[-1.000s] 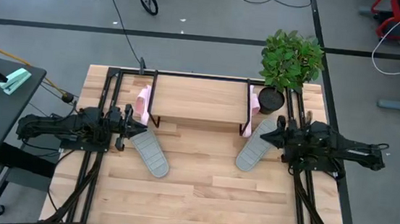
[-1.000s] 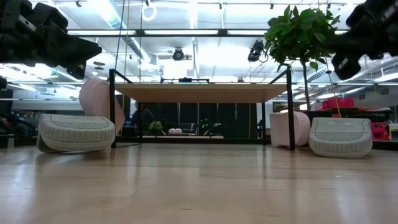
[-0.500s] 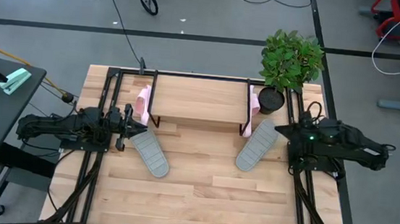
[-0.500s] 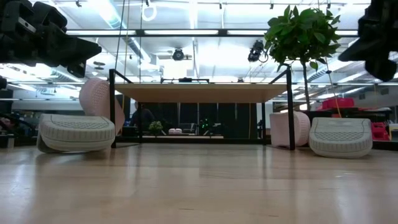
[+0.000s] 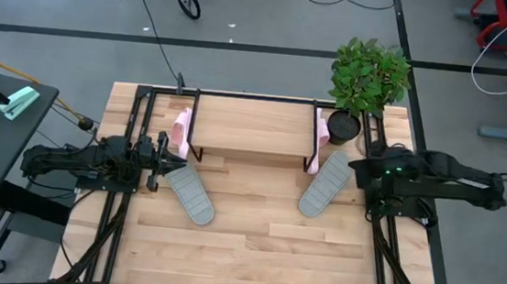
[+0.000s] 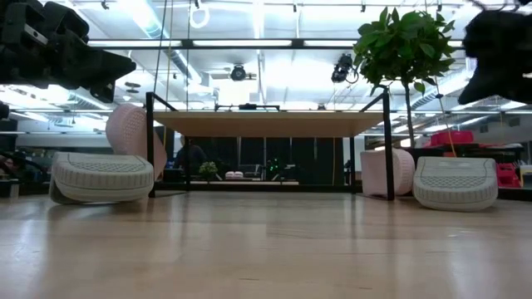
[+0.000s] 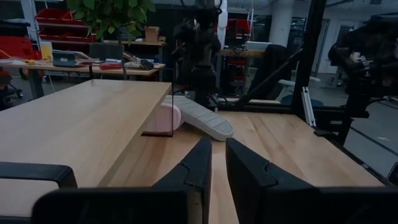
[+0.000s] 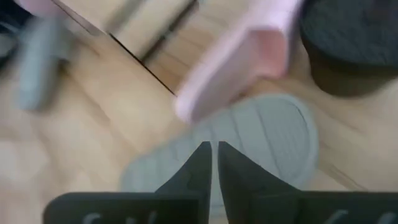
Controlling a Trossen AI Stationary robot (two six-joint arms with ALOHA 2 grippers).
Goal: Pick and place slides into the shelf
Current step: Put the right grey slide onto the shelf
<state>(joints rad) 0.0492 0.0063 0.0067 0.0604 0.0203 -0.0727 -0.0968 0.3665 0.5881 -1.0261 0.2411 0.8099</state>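
The shelf [image 5: 253,128] stands at the table's far side, its board top bare. One pink slide [image 5: 181,131] stands on edge against its left legs, and the other pink slide [image 5: 319,150] against its right legs. A grey slide [image 5: 190,193] lies flat in front of the left end, and a second grey slide [image 5: 323,187] by the right end. My left gripper [image 5: 171,156] is shut and hovers above the left grey slide's far end. My right gripper [image 5: 358,168] is shut and hangs above and to the right of the right grey slide [image 8: 249,149].
A potted plant [image 5: 366,78] stands at the table's far right corner, its dark pot [image 8: 354,37] close to the right pink slide and my right gripper. Bare tabletop [image 5: 253,252] spreads across the near half. Under the shelf [image 6: 270,158] the space is open.
My right gripper has drawn back from the right grey slide toward the table's right edge, touching nothing. The slides and the shelf have stayed where they were.
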